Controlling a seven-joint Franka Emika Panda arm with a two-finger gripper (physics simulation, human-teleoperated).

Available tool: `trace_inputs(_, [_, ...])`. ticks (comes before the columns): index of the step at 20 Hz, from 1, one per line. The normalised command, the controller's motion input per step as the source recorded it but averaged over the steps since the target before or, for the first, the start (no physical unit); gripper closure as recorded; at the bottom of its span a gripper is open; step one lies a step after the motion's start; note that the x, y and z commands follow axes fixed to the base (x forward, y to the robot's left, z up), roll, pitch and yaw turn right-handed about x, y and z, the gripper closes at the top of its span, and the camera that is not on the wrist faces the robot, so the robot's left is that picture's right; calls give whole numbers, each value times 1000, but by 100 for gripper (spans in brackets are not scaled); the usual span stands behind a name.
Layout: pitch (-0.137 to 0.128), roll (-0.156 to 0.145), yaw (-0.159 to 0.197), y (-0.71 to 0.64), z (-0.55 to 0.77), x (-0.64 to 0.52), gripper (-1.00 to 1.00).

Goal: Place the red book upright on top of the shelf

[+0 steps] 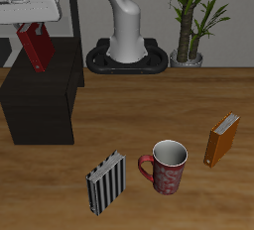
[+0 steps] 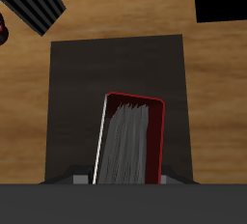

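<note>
The red book (image 1: 37,46) hangs in my gripper (image 1: 33,28), which is shut on its upper end. It is held slightly tilted above the flat top of the black shelf (image 1: 45,100) at the back of the table, clear of the surface. In the wrist view the red book (image 2: 130,141) shows its dark red cover rim and pale page edges, end-on over the shelf top (image 2: 116,69). My gripper (image 2: 121,180) closes on it, with a grey fingertip (image 2: 79,179) showing at its side.
A grey-and-black striped book (image 1: 106,182) stands near the table's front edge, beside the red patterned mug (image 1: 167,167). An orange-brown book (image 1: 222,140) stands farther along. The robot base (image 1: 126,56) and a potted plant (image 1: 193,21) are at the back.
</note>
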Motion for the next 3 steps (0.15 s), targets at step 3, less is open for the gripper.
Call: trace_inputs(3, [22, -25, 5, -3, -62, 29, -100])
